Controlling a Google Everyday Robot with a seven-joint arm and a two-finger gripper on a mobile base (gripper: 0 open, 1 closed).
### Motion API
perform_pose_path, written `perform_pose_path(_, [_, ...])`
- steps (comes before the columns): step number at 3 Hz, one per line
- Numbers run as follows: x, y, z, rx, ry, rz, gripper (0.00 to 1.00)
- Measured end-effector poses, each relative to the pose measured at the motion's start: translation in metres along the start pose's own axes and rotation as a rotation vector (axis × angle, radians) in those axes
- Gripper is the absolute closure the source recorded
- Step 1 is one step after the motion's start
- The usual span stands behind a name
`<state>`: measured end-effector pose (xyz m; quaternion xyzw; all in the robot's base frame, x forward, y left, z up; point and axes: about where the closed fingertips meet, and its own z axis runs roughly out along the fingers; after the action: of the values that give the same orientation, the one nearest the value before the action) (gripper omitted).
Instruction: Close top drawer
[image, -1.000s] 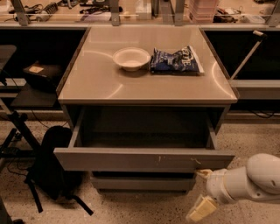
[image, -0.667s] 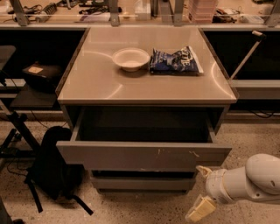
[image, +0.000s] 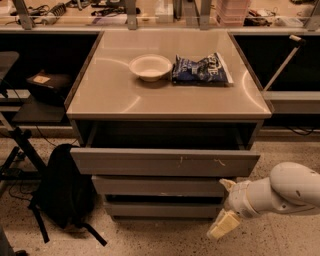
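Since the earlier frame, the top drawer (image: 165, 162) sits further into the bench (image: 115, 95), though we judge it only partly closed. Our hand (image: 225, 205), fingers spread and empty, hangs below its right end.

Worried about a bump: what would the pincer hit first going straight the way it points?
Likely the lower drawer fronts, not the top drawer: the pincer sits low right, open, pointing left beneath it. Depth is unclear; it may pass in front.
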<state>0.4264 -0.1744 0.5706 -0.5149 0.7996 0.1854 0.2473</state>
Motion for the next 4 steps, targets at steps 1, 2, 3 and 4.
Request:
perform_pose_path(1, [0.005,0.003,-0.006,0.013,-0.001,0.006,0.00])
perform_pose_path(2, [-0.011,-0.020,-0.043,0.112,-0.010,-0.030,0.00])
perform_pose_path(3, [-0.045,-0.055,-0.077,0.184,0.005,-0.084,0.00])
perform_pose_path(4, [-0.045,-0.055,-0.077,0.184,0.005,-0.084,0.00])
